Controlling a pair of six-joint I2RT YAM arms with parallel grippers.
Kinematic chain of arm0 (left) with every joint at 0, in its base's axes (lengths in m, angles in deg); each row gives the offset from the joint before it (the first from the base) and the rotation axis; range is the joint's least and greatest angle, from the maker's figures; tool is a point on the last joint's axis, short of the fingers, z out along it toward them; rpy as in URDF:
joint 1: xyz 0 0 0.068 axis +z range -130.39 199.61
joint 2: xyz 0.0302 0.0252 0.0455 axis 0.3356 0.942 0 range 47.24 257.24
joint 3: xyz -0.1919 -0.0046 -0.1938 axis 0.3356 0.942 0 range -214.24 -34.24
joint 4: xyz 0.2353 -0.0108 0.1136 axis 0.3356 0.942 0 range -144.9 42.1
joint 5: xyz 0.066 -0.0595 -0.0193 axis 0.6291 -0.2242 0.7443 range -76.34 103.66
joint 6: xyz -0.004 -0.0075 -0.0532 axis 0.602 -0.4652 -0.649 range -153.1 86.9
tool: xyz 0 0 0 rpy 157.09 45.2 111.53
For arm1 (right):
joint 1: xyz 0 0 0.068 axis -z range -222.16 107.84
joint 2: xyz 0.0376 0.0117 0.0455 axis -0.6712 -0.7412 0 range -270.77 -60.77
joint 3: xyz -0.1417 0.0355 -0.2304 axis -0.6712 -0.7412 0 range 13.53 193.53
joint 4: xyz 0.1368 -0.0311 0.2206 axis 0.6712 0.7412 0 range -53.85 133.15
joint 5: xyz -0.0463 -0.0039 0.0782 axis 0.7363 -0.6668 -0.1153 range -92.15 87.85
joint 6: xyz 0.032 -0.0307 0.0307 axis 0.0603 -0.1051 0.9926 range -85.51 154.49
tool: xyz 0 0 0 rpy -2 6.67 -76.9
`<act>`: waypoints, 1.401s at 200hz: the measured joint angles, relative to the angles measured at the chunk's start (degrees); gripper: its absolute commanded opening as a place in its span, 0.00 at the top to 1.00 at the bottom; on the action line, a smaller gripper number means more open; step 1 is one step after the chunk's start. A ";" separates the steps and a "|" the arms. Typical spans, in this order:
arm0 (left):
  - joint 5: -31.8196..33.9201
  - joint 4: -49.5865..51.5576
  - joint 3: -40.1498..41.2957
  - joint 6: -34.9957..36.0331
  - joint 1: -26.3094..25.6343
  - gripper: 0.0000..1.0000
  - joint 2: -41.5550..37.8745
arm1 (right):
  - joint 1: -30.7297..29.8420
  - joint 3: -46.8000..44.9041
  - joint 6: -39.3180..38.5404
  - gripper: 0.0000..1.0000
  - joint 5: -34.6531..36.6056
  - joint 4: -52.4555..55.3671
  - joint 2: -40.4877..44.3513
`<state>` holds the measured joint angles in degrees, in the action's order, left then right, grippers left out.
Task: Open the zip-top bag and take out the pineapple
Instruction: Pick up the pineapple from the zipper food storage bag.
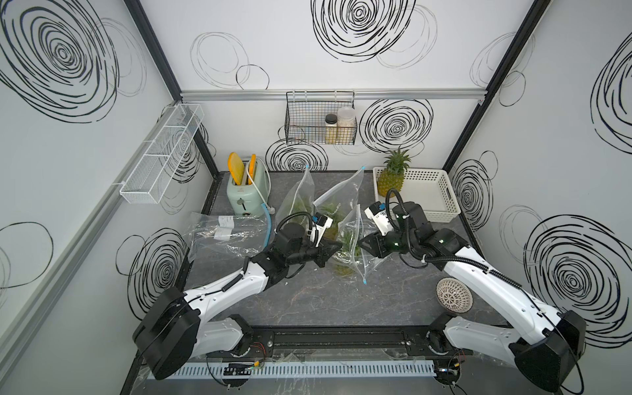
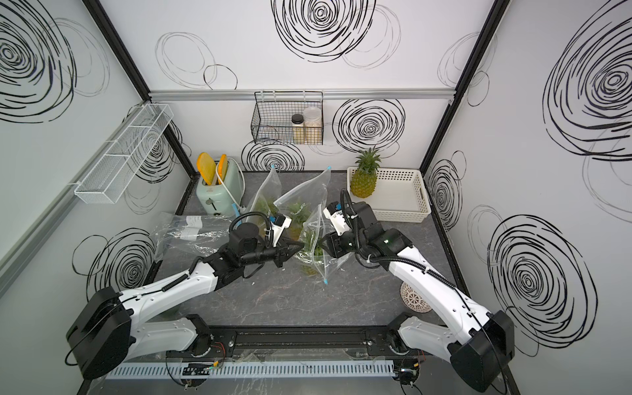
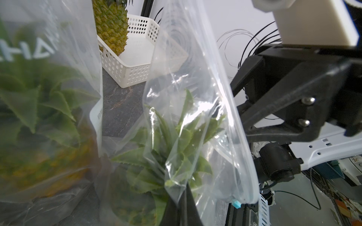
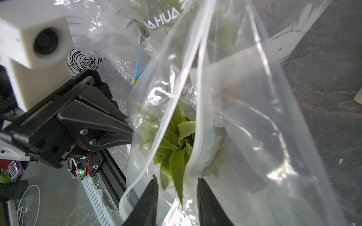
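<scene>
Left gripper is shut on the wall of the zip-top bag that faces the left arm; the left wrist view shows film pinched at its finger. Right gripper has its jaws apart, straddling the opposite lip of the bag and a leaf tip. No firm clamp is visible there.

Location: the pineapple is inside this bag, near the middle of the tabletop.

Orientation: its long axis stands roughly upright, with the crown toward the bag mouth and the fruit body low in the bag.

Progress: the zip tracks are parted in the right wrist view. The blue slider sits at the track end nearest the front edge. Opening therefore appears done or nearly done. Extraction is not yet done; the mouth probably needs spreading before the fruit can pass.

Surroundings: a second filled bag and a third filled bag stand toward the back edge. A loose pineapple stands in the white basket at the back right corner.
</scene>
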<state>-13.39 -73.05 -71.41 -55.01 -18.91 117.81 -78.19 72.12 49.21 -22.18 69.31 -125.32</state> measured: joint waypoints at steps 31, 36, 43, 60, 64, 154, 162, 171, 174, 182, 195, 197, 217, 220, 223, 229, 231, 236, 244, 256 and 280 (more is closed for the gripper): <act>-0.04 0.00 0.00 0.00 -0.09 1.00 0.00 | -0.72 0.00 -0.39 0.59 0.70 0.07 0.00; -0.04 0.00 0.00 0.00 -0.13 1.00 0.00 | -0.90 0.00 -0.42 0.58 0.81 0.09 -0.04; -0.04 0.00 0.00 0.00 -0.26 0.99 0.00 | -1.07 0.00 -0.50 0.57 0.85 0.07 -0.22; -0.11 0.00 0.00 0.02 -0.63 0.91 0.00 | -1.70 0.04 -0.68 0.56 0.96 0.00 -1.03; -0.11 0.00 0.00 0.00 -0.74 0.89 0.00 | -1.88 0.07 -0.66 0.56 0.94 -0.07 -1.40; 0.09 0.76 0.00 1.36 -1.29 0.52 -0.44 | -4.55 4.37 -0.83 0.44 1.95 -0.13 -6.45; 0.11 1.25 0.00 1.66 -1.29 0.51 -0.79 | -4.72 4.90 -0.81 0.43 2.12 -0.15 -6.71; 0.15 1.77 0.00 1.99 -1.29 0.50 -1.20 | -4.92 5.55 -0.83 0.42 2.27 -0.09 -7.08; 0.15 1.81 0.00 1.99 -1.29 0.50 -1.33 | -4.96 5.70 -0.83 0.41 2.34 -0.09 -7.19; 0.20 2.12 0.00 2.32 -1.29 0.49 -1.88 | -5.07 6.25 -0.81 0.40 2.49 -0.04 -7.63; 0.35 3.08 0.00 2.91 -1.29 0.48 -3.17 | -5.18 7.04 -0.81 0.40 2.78 0.04 -8.41; 0.37 3.37 0.00 3.06 -1.29 0.48 -3.41 | -5.18 7.13 -0.76 0.40 2.82 0.09 -8.52; 0.50 5.29 0.00 4.02 -1.27 0.47 -5.79 | -5.29 8.17 -0.76 0.40 3.34 0.42 -9.81; 0.52 5.44 0.00 4.13 -1.27 0.46 -6.10 | -5.31 8.33 -0.74 0.40 3.41 0.52 -9.99; 0.52 5.70 0.00 4.26 -1.27 0.47 -6.43 | -5.33 8.48 -0.76 0.40 3.48 0.63 -10.23; 0.55 6.27 0.00 4.61 -1.25 0.46 -7.15 | -5.40 8.74 -0.76 0.39 3.56 0.85 -10.56; 0.55 6.43 0.00 4.68 -1.25 0.46 -7.32 | -5.42 8.87 -0.74 0.40 3.56 1.03 -10.71; 0.55 6.93 0.00 4.92 -1.22 0.46 -7.82 | -5.44 9.14 -0.72 0.40 3.63 1.31 -11.02; 0.63 7.78 0.00 5.31 -1.22 0.46 -8.66 | -5.53 9.51 -0.61 0.40 3.74 1.64 -11.54; 1.07 8.68 0.26 5.73 -1.20 0.46 -9.90 | -5.75 10.14 -0.52 0.40 3.98 2.49 -12.33; 1.77 10.23 1.66 6.45 -0.70 0.46 -12.44 | -6.34 10.80 -0.11 0.39 4.37 3.74 -13.44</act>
<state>-11.62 -62.82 -69.75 -48.56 -19.61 105.37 -84.53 82.92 49.10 -17.81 73.05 -138.76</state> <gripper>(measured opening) 0.539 0.604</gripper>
